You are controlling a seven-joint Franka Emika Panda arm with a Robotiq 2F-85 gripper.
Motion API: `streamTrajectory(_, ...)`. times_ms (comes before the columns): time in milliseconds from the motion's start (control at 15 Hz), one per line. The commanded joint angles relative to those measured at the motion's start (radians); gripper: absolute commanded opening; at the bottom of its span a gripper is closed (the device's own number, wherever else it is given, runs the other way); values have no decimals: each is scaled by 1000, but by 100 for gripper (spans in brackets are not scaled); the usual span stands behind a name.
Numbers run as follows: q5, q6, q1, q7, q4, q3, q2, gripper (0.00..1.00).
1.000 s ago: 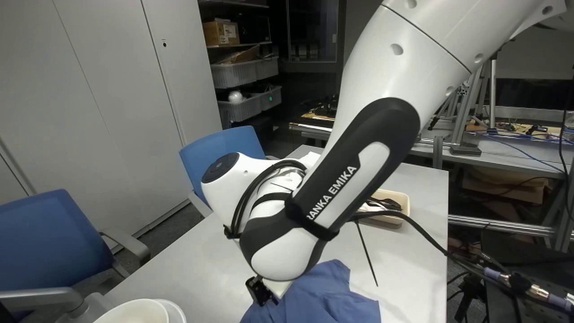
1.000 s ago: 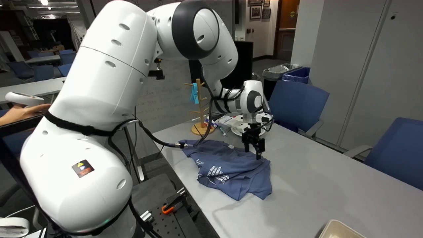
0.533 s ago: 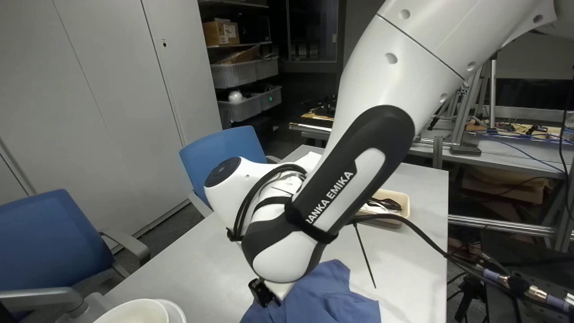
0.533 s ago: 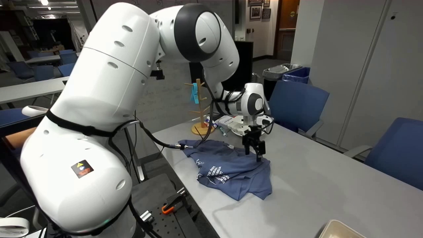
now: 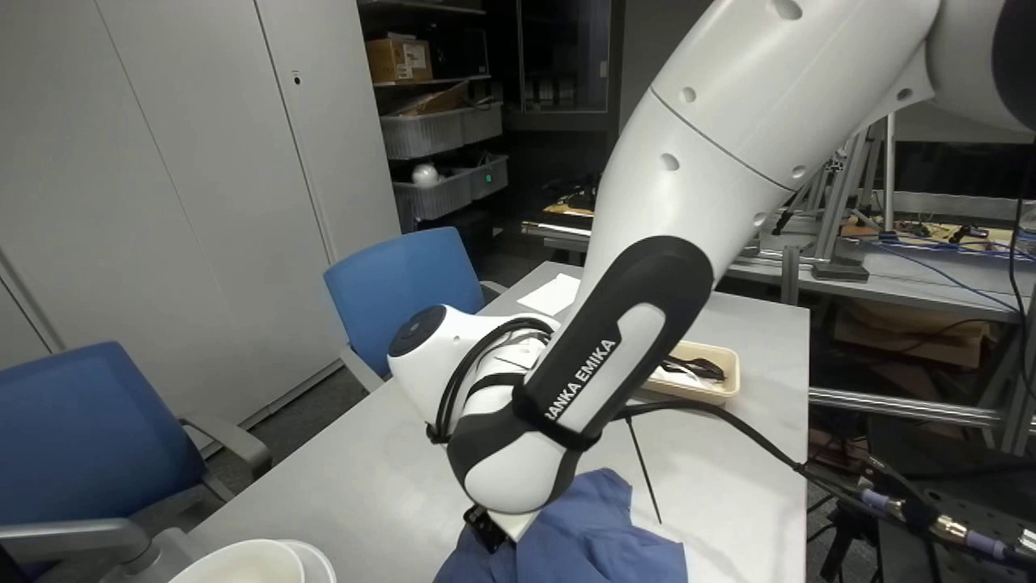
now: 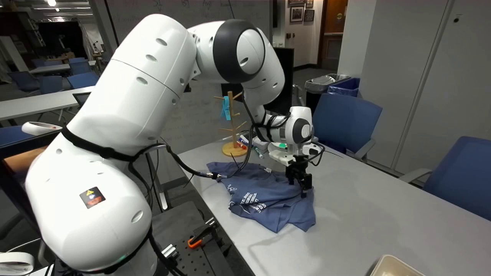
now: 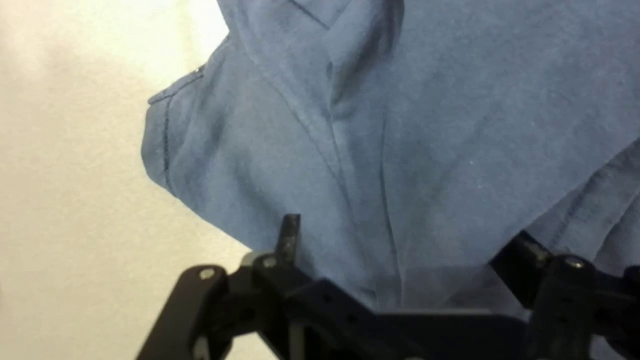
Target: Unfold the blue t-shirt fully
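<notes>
A black gripper (image 7: 405, 245), two fingers (image 7: 288, 237) wide apart, hangs over a rumpled navy-blue cloth t-shirt (image 6: 264, 193) on a grey table (image 6: 364, 207). Clear of the shirt are one round white bowl (image 5: 243, 560) and one cream plastic tray (image 5: 706, 393) of dark and white items (image 5: 701, 369). White shirt lettering (image 6: 249, 198) shows in an exterior view alone.

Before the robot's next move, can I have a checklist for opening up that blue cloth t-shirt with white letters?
1. Black two-fingered gripper open: ok, jaws apart.
2. Blue cloth t-shirt with white letters beneath it: ok.
3. Shirt spread flat: not ok, folds and creases show.
4. Shirt gripped: not ok, jaws aren't closed on it.
5. Gripper touching the shirt: cannot tell.
6. Brown wooden peg stand apart from the shirt: ok.
</notes>
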Motion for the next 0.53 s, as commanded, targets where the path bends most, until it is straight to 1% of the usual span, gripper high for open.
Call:
streamTrajectory(0, 16, 16, -10, 7, 30, -10, 23, 61)
streamTrajectory(467, 6, 7, 0, 35, 19, -27, 7, 7)
